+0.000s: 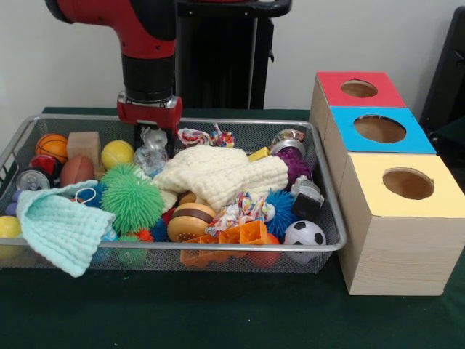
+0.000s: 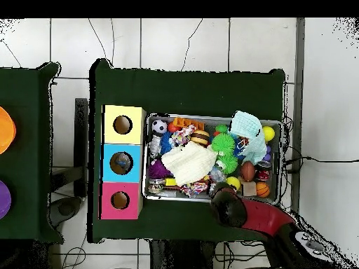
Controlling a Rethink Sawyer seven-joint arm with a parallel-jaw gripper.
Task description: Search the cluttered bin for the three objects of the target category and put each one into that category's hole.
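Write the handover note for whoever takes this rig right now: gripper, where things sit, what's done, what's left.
Gripper: low over the far side of the wire bin, beside the cream cloth; open or shut can't be told, nothing seen in it.
Bin: still packed with balls, spiky green ball, mint cloth, soccer ball.
Boxes beside the bin: red box, blue box, yellow box. Overhead, something shows inside the blue hole; the other two look dark.
Left: target category isn't evident from the views; confirm it, then continue the search.
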